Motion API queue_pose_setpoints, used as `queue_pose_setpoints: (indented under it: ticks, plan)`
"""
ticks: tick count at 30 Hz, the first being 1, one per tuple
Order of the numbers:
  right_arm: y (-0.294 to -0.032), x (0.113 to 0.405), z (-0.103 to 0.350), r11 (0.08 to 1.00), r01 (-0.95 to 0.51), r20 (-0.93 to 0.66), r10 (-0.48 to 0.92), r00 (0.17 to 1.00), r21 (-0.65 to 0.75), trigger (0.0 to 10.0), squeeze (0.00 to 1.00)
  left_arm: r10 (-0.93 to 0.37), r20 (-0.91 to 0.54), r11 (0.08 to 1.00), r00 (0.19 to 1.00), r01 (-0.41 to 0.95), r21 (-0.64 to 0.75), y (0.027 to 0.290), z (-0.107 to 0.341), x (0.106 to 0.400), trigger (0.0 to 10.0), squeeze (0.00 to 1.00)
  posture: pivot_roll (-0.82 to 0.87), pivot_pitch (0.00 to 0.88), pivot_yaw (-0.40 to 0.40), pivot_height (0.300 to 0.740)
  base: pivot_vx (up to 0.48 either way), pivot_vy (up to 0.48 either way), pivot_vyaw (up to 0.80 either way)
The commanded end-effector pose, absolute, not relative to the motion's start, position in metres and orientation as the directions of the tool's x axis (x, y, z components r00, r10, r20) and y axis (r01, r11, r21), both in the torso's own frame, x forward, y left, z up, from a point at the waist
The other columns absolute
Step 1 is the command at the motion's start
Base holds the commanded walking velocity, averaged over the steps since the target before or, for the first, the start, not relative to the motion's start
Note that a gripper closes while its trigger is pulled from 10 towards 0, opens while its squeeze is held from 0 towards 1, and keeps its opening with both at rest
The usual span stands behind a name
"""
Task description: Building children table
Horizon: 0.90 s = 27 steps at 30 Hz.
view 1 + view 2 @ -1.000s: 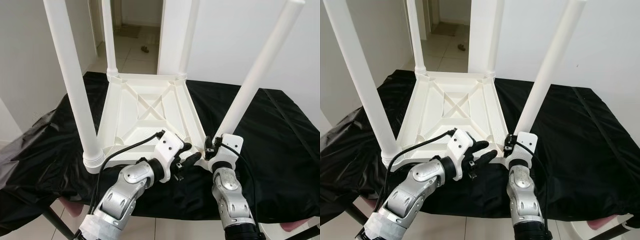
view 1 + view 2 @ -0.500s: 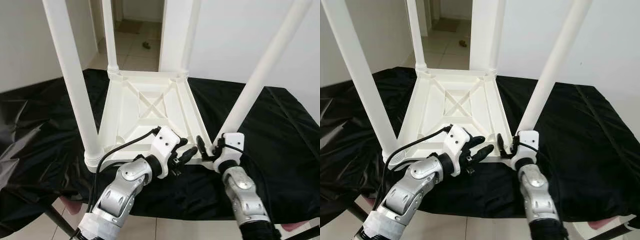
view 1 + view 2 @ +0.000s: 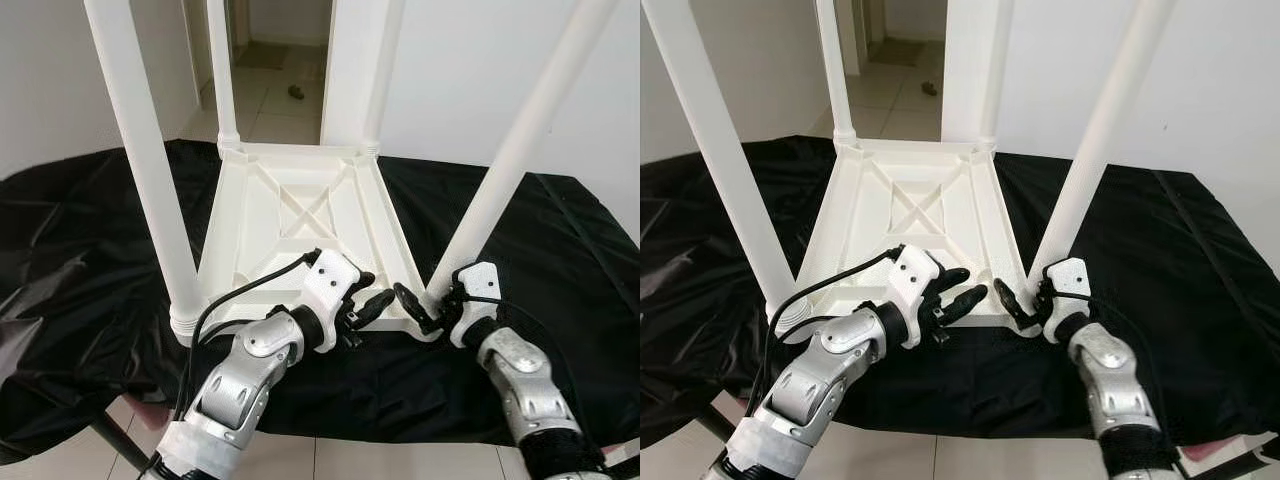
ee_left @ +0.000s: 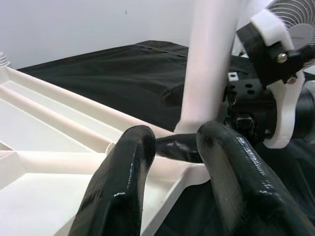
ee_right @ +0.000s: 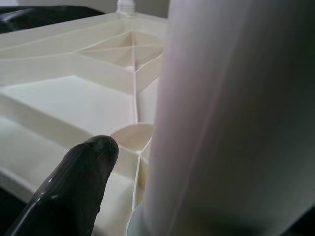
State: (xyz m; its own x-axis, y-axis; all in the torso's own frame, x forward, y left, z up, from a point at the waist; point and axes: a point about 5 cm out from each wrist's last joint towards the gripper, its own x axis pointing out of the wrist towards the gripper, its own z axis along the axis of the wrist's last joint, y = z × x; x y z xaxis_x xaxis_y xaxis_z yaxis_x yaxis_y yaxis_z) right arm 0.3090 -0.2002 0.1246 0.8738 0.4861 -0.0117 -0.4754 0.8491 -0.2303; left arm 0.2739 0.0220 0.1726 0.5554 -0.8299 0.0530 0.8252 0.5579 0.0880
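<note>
Up close: left gripper [image 3: 372, 309] spread apart at the near edge of the upside-down white plastic table [image 3: 290, 225]; right gripper [image 3: 418, 309] spread apart around the round near-right leg [image 3: 510, 165]. Underneath, shiny crinkly black cloth [image 3: 90, 260]. Farther back, tiled floor [image 3: 262, 100].

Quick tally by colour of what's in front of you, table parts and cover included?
White table legs: 4 (near left, far left, far right, near right)
White upturned tabletop: 1
Black cloth: 1
Total: 6 things, 5 white and 1 black.
</note>
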Motion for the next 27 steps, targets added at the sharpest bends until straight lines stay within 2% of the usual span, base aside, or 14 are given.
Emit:
queue_pose_setpoints:
  ticks: [1, 12, 21, 27]
  plan:
    - [-0.197, 0.311, 0.122, 0.818, -0.525, -0.031, 0.534, 0.845, -0.235, 0.0, 0.0, -0.818, 0.049, 0.575, 0.573, 0.813, 0.092, 0.02, 0.174, 0.273, 10.0, 0.0, 0.01, 0.0, -0.016, 0.74, 0.0, 0.0, 0.0]
    - [-0.195, 0.307, 0.117, 0.784, -0.594, -0.003, 0.604, 0.797, -0.18, 0.0, 0.0, -0.81, 0.052, 0.587, 0.585, 0.805, 0.091, 0.021, 0.174, 0.274, 10.0, 0.0, 0.02, 0.006, -0.014, 0.74, 0.0, 0.0, 0.0]
    - [-0.19, 0.305, 0.113, 0.83, -0.535, 0.041, 0.546, 0.836, -0.158, 0.0, 0.0, -0.807, 0.048, 0.59, 0.588, 0.802, 0.093, 0.022, 0.173, 0.274, 10.0, 0.0, 0.02, 0.001, -0.021, 0.74, 0.0, 0.0, 0.0]
    - [-0.17, 0.297, 0.104, 0.907, -0.413, 0.099, 0.42, 0.902, -0.084, 0.0, 0.0, -0.786, 0.054, 0.618, 0.616, 0.782, 0.083, 0.024, 0.169, 0.281, 10.0, 0.0, 0.01, 0.0, -0.029, 0.74, 0.0, 0.0, 0.0]
